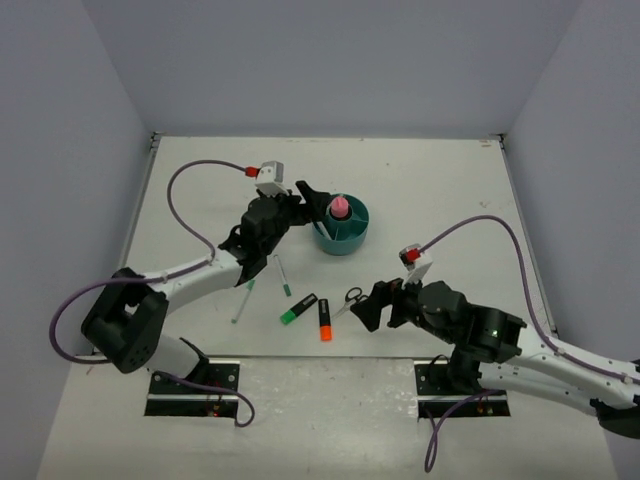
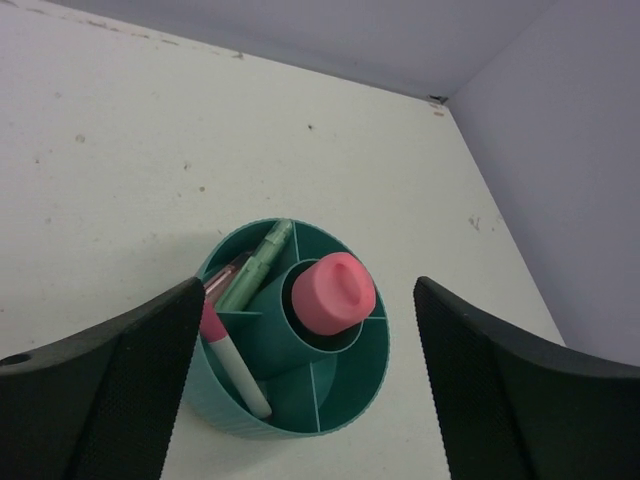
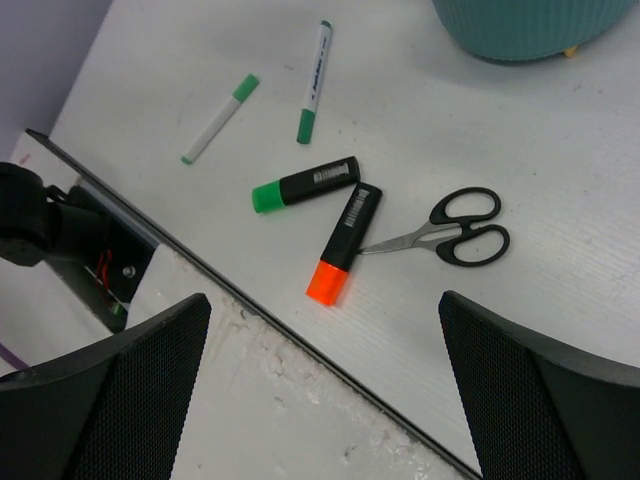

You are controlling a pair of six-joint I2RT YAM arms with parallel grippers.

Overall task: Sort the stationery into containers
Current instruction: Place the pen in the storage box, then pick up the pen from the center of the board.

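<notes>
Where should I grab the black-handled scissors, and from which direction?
Probably grip the scissors across the narrow neck just behind the pivot, coming straight down from above. They lie flat and closed, the handle loops are wide, and the blade tip reaches the orange highlighter, so the neck is the slimmest clear spot.

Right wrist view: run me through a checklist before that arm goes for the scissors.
1. Open, empty right gripper: ok.
2. Flat-lying scissors, blades shut: ok.
3. Room around the scissors: not ok; the blade tips reach the orange highlighter, and I cannot tell whether they touch.
4. Free compartment in the organizer: ok; the right-hand ones look empty in the left wrist view.
5. Clear way to the organizer: not ok; the left gripper, open, hovers right at it.
6. Middle of the organizer free: not ok; the glue stick stands there.
</notes>
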